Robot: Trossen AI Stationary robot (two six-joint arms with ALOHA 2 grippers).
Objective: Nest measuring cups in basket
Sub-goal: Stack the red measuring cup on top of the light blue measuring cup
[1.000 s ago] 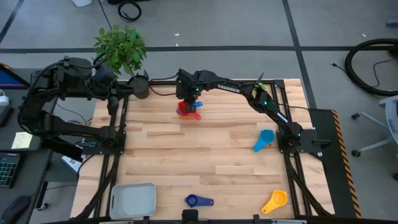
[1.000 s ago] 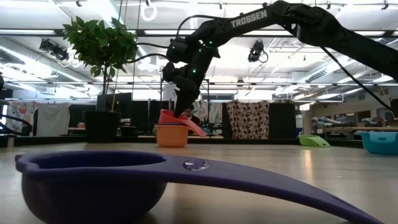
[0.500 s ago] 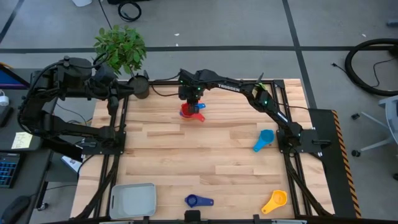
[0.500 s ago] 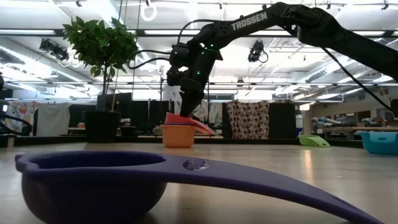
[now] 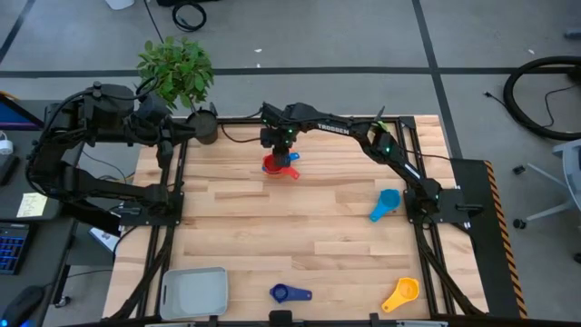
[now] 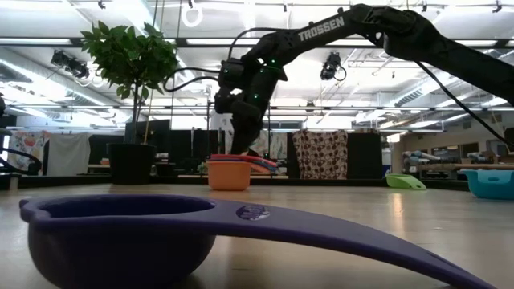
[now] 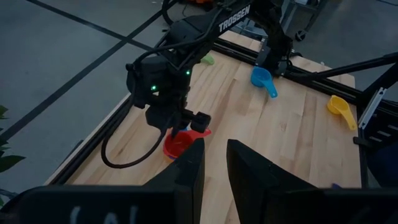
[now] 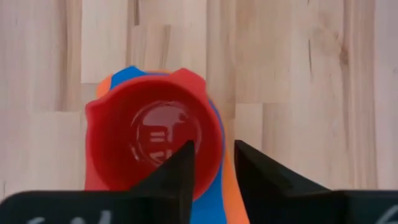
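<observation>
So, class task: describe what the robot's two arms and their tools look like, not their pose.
Both arms are dark, jointed, black-cabled. The right arm carries white TROSSEN lettering and small green lights near its wrist. The right tool and left tool each have two flat, dark fingers.

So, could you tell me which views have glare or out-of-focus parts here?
Low view: the dark blue cup fills the foreground, soft, with ceiling lights bright behind. Right wrist view: a sheen sits inside the red cup, and the right gripper fingers are blurred. High view: even light, no glare on the table.
</observation>
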